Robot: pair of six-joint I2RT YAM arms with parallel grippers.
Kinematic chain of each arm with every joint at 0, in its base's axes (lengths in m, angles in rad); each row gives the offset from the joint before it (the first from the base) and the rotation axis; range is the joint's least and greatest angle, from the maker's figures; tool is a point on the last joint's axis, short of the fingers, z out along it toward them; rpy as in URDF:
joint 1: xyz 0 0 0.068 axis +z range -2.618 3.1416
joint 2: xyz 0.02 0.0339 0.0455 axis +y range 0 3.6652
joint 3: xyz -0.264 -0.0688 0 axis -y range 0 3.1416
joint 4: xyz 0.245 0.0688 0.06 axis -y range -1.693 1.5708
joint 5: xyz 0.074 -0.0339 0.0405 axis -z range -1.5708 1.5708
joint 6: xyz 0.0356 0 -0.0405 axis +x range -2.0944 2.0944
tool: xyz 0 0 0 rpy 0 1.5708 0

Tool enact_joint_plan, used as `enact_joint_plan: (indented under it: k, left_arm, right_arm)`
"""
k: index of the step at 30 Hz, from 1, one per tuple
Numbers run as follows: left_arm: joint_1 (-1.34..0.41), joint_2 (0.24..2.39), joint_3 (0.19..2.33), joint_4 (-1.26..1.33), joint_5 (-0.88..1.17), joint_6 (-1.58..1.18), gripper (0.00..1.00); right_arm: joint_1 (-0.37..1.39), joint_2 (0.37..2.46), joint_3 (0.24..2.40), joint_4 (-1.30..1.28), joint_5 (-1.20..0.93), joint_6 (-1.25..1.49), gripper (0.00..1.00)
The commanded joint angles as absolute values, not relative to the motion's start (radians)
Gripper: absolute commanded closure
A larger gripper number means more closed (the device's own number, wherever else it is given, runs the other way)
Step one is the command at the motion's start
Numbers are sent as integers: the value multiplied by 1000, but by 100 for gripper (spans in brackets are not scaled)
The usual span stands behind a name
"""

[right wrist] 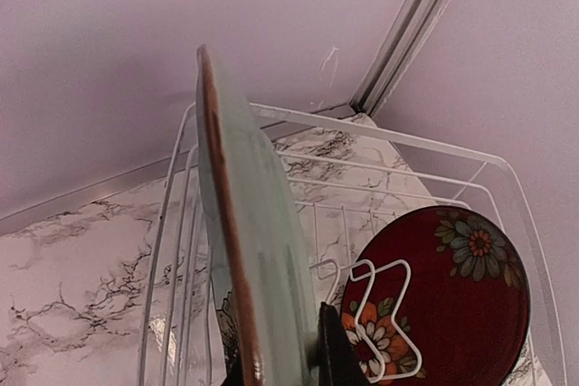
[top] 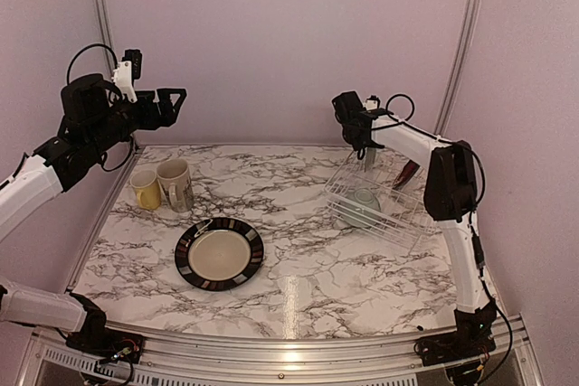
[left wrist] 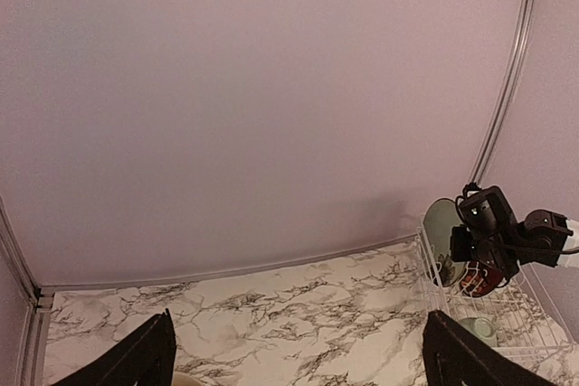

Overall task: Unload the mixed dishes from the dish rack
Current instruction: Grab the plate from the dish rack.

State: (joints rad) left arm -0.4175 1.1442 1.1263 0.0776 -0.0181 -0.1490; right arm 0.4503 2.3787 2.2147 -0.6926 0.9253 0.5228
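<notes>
The white wire dish rack (top: 391, 214) sits at the table's right. In the right wrist view a pale-green plate (right wrist: 258, 241) stands on edge in it, and my right gripper (right wrist: 285, 363) is shut on its rim, one finger on each face. A red flower-painted plate (right wrist: 452, 300) leans in the rack (right wrist: 407, 144) just to the right. A small pale-green bowl (top: 365, 198) lies in the rack's near part. My left gripper (top: 168, 102) hangs open high over the table's far left, holding nothing.
A yellow mug (top: 145, 190) and a taller cream printed mug (top: 176, 184) stand together at the far left of the marble table (top: 308, 277). A black-rimmed plate with a cream centre (top: 219, 253) lies flat near the front middle.
</notes>
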Motion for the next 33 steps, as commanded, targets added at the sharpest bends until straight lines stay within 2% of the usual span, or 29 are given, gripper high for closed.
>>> enact_joint_plan:
  k: [1, 14, 21, 29, 31, 33]
  left_arm:
    - [-412, 1147, 1121, 91, -8, -150, 2]
    - [-412, 1157, 1121, 93, -5, -160, 2]
    - [-413, 1159, 1123, 92, 22, -166, 2]
    - [-412, 1170, 1124, 89, 34, -169, 2]
    - [-412, 1175, 1124, 89, 36, -168, 2]
    - [-412, 1182, 1126, 88, 42, -167, 2]
  right_arm:
    - [485, 2322, 2273, -671, 970, 502, 100]
    - [517, 2232, 2275, -677, 1098, 416, 100]
    - [518, 2121, 2204, -661, 1065, 405, 100]
    - [501, 1830, 1845, -413, 755, 223, 100]
    - [474, 1745, 1761, -367, 619, 217, 100]
    - [428, 1652, 1659, -308, 397, 236, 100]
